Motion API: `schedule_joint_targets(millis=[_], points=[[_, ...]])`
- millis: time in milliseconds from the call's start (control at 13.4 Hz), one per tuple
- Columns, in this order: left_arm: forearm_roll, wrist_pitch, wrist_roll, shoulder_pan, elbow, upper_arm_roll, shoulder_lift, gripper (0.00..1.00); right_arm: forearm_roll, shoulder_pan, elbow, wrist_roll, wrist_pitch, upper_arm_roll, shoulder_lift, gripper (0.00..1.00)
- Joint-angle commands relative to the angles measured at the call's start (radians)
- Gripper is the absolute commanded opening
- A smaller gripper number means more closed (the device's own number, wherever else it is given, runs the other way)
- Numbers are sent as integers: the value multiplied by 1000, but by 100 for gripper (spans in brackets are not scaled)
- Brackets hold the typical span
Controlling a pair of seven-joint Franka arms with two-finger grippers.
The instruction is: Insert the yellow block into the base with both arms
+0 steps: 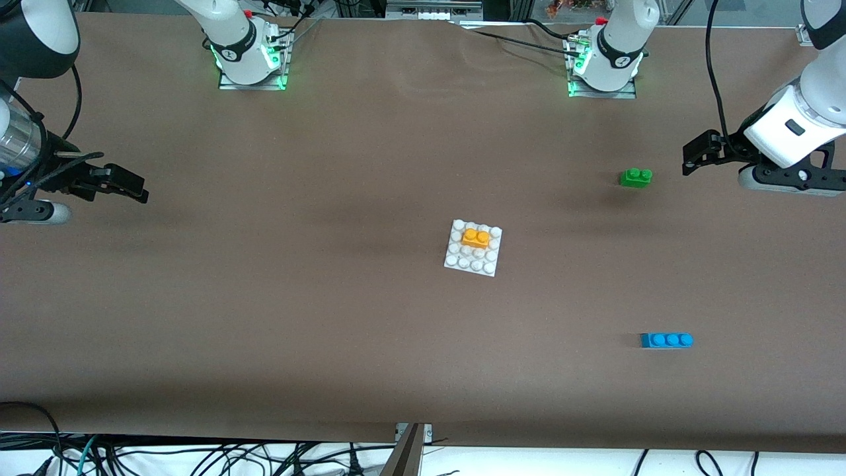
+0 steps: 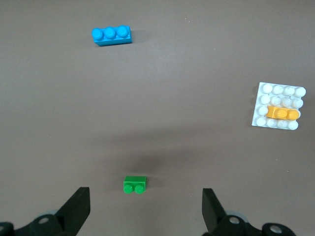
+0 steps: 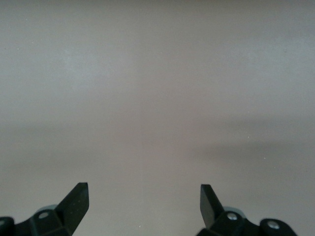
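Note:
The yellow block (image 1: 476,237) sits on the studs of the white base (image 1: 472,259) in the middle of the table, in the rows farther from the front camera. Both also show in the left wrist view, the block (image 2: 282,114) on the base (image 2: 277,90). My left gripper (image 1: 691,158) is open and empty, up over the left arm's end of the table, beside the green brick; its jaws (image 2: 145,204) stand wide apart. My right gripper (image 1: 135,188) is open and empty over the right arm's end, with only bare brown table under it (image 3: 144,201).
A green two-stud brick (image 1: 636,177) lies near the left gripper and shows in the left wrist view (image 2: 135,184). A blue three-stud brick (image 1: 666,340) lies nearer the front camera, also in the left wrist view (image 2: 111,35). Cables hang along the table's front edge.

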Motion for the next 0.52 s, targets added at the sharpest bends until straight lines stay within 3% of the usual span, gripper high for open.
schedule_joint_targets(millis=[0,449], points=[[16,0,20,9,22,7,12,100,17,-4,15,-14,-13,-2,-1,100],[13,-37,15,4,102,0,64,100,17,-4,15,-14,-13,-2,-1,100]])
